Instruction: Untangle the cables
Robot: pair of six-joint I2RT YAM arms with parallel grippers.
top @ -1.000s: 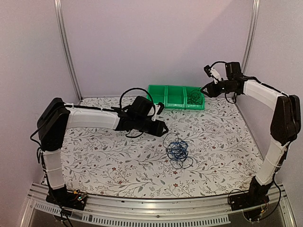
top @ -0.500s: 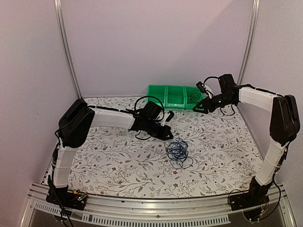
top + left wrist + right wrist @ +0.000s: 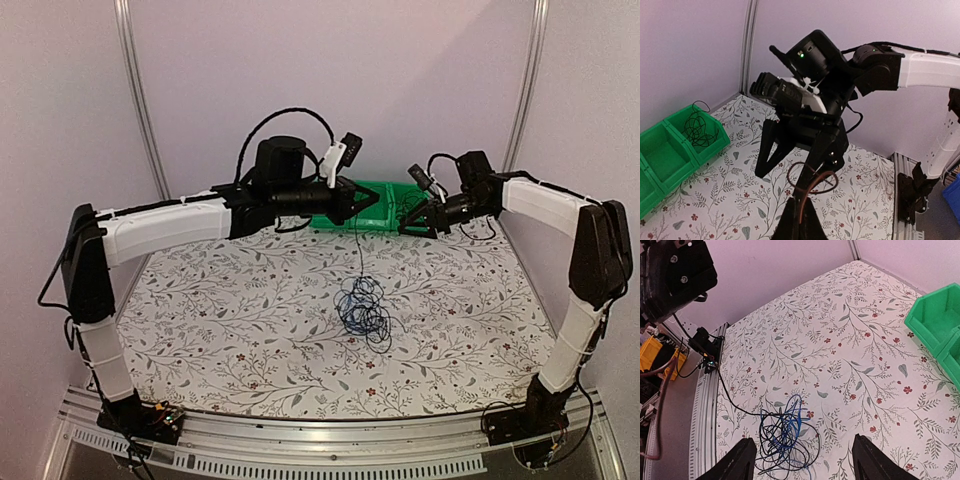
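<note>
Working outward from the arm bases, I'm seeing the tangle of thin cables (image 3: 360,308) lying on the floral tabletop (image 3: 200,320) a little right of centre, well in front of both claws. Through the right wrist camera it is showing as dark loops with a blue wire (image 3: 790,427) woven through the middle. One black strand (image 3: 360,250) is rising almost straight up out of the heap, pulled taut while the rest is lying slack on the table. That strand is ending in the left gripper (image 3: 800,215), which I'm holding high above the table near the back. Its jaws are pressed fully together, and in its own camera a small loop of the wire is curling up just above the tips. Facing it, just to the right and a little lower, the right gripper (image 3: 804,445) is hanging with its fingers (image 3: 742,462) spread wide and nothing between them. Its camera is looking slantwise across the table at the heap. Farthest back, against the wall, the green bin (image 3: 665,155) is sitting behind both claws, and a coiled black cable (image 3: 696,131) is lying in its end compartment, apart from the heap.
</note>
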